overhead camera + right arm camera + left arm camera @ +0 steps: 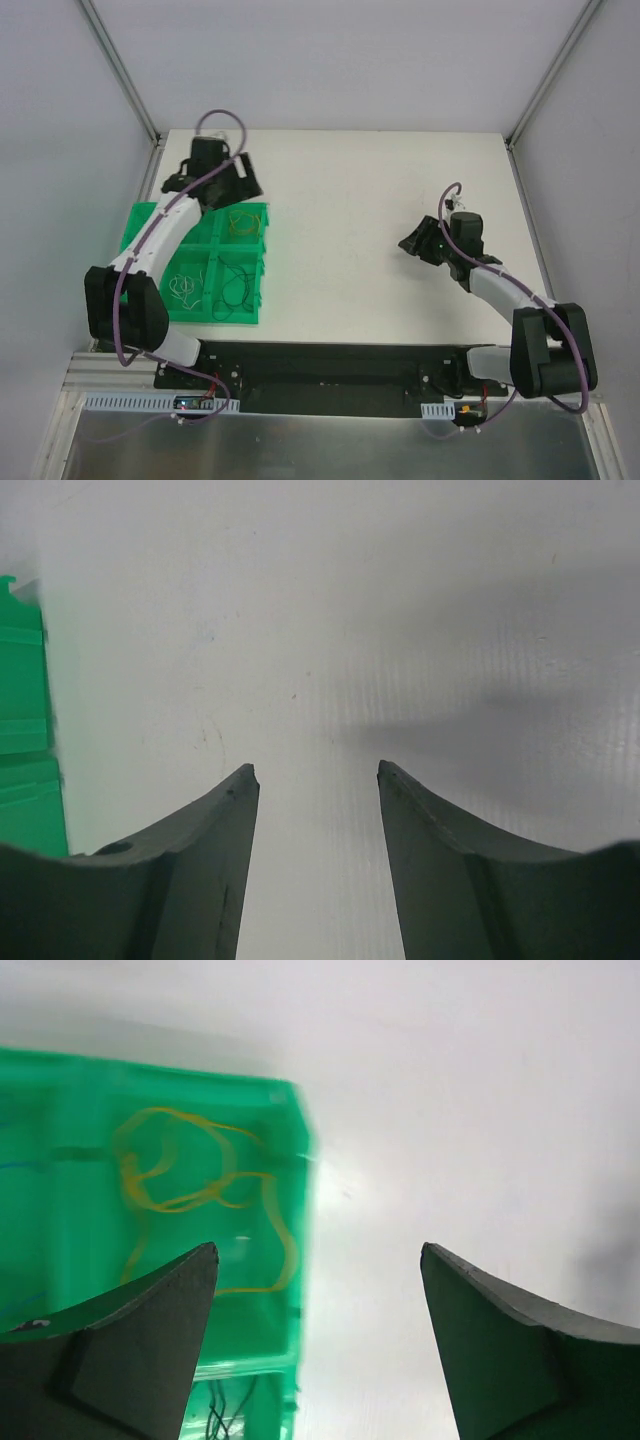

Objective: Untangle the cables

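The cables lie apart in a green compartment tray (143, 226) at the left. A yellowish wire (241, 221) is in the far right compartment, a dark wire (233, 285) in the near right one, and a pale grey wire (185, 288) in the near left one. No red wire shows; my left arm hides the far left compartment. My left gripper (247, 180) is open and empty above the tray's far right corner. In the left wrist view the left gripper (318, 1250) sits over the tray (60, 1110) and the yellowish wire (200, 1195). My right gripper (412, 245) is open and empty over the bare table at the right; the right wrist view shows it (317, 768) open as well.
White enclosure walls with metal posts border the table on the left, back and right. The tray's edge (25, 730) shows at the left of the right wrist view. A dark base strip (320, 375) runs along the near edge.
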`<state>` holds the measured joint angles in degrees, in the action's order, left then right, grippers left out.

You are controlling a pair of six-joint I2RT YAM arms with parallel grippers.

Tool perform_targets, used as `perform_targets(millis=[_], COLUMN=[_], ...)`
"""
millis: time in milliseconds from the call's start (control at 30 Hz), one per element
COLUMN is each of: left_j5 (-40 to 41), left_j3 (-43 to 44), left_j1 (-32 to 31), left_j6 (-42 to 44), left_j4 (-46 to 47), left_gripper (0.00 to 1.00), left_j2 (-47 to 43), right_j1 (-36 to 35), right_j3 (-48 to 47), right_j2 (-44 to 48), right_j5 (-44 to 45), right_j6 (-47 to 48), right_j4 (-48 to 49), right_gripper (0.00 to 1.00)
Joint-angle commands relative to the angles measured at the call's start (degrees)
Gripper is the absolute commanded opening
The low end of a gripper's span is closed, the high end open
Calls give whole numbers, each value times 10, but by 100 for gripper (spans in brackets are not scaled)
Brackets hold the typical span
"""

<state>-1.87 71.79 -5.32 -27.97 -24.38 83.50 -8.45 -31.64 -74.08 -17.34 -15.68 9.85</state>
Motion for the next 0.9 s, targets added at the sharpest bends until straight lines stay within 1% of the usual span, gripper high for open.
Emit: perform_targets(millis=[0, 67, 167, 200, 267, 333, 400, 467, 500, 567, 633, 733, 767, 867], left_j5=[-89, -94, -150, -150, -107, -86, -89, -95, -95, -95, -96, -89, -82, -66], left_j3=[21, 6, -58, -76, -112, -165, -218, -265, -278, -289, -292, -300, -310, -322], left_j1=[-120, -158, -202, -225, -262, -284, -290, -289, -289, -289, -290, -290, -290, -290], left_j6=[173, 189, 198, 208, 235, 258, 264, 270, 273, 274, 289, 305, 310, 325], left_j4=[21, 32, 100, 116, 159, 219, 304, 365, 380, 395, 396, 401, 412, 426], left_gripper=[81, 81, 81, 82, 82, 84, 85, 86, 87, 87, 87, 87, 87, 89], left_j2=[11, -14, -82, -105, -168, -258, -325, -376, -395, -410, -411, -412, -411, -402], right_j1=[3, 2, 2, 2, 0, 0, 1, 1, 1, 1, 1, 0, 1, 1], right_j3=[28, 48, 90, 104, 122, 121, 107, 90, 81, 55, 27, -20, -37, -84], right_j2=[74, 115, 199, 243, 332, 416, 490, 540, 562, 585, 586, 552, 536, 477], right_j5=[50, 62, 78, 86, 106, 136, 166, 205, 222, 242, 240, 217, 205, 154], right_j6=[35, 39, 47, 49, 59, 68, 83, 93, 97, 98, 96, 73, 62, 64], right_j4=[40, 54, 82, 90, 88, 41, -20, -75, -95, -151, -183, -231, -243, -265], right_gripper=[55, 56, 57, 59, 63, 73, 78, 84, 86, 95, 99, 100, 97, 96])
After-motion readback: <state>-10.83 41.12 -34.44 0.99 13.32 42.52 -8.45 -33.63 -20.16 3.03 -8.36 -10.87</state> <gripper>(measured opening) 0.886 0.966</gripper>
